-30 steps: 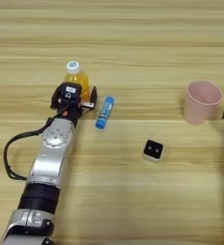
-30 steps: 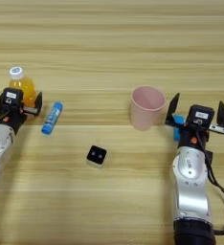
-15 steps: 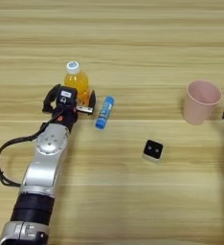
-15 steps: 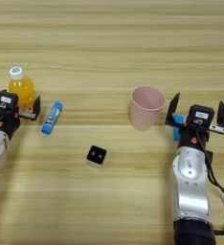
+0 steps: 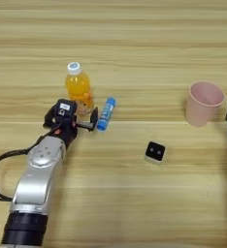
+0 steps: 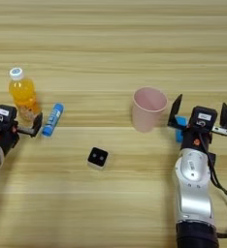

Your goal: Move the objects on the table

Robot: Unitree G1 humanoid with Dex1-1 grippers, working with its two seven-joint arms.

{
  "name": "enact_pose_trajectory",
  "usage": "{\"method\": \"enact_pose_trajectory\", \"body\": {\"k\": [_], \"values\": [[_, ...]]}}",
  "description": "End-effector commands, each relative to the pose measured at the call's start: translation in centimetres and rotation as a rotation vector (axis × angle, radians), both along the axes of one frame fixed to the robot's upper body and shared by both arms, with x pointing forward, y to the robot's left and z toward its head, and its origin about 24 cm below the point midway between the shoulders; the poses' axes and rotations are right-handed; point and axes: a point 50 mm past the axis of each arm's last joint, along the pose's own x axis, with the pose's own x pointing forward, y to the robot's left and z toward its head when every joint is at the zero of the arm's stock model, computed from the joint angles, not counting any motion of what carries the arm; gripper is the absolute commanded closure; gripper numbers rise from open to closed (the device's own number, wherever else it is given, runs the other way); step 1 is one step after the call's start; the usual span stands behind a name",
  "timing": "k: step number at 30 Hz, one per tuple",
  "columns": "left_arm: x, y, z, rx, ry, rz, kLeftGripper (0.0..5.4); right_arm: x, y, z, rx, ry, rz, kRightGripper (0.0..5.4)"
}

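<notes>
My left pincer (image 5: 72, 117) hangs open and empty just below the bottle (image 5: 78, 89), mid-left, backing away after letting go of it; my right pincer (image 6: 200, 116), also open and empty, idles beside the cup (image 6: 147, 108).

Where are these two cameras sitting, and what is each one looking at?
Left eye view: on the robot's head, looking down at the table; shows the left forearm, its left gripper just below the orange-drink bottle.
Right eye view: same head, reaching further right; shows the right arm, its right gripper open beside the pink cup.
Both share the bottle, blue-and-white tube, black cube and cup.
</notes>
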Motion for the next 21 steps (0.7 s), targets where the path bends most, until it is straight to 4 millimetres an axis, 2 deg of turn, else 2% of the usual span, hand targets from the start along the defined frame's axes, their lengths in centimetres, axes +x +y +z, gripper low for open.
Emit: {"method": "enact_pose_trajectory", "body": {"k": [1,8,16,21], "values": [[-0.4,1.0,0.4,0.026,-0.004,0.028,0.02,0.3,0.0,0.2,-0.006,-0.005,0.001,0.00],[-0.8,2.5,1.0,0.067,-0.028,0.116,0.02,0.3,0.0,0.2,-0.006,-0.006,0.000,0.00],[-0.9,5.0,0.7,0.138,-0.004,0.244,0.02,0.4,0.0,0.2,-0.006,-0.006,0.001,0.00],[-0.8,5.5,0.4,0.157,0.013,0.271,0.02,0.4,0.0,0.1,-0.005,-0.006,0.001,0.00]]}}
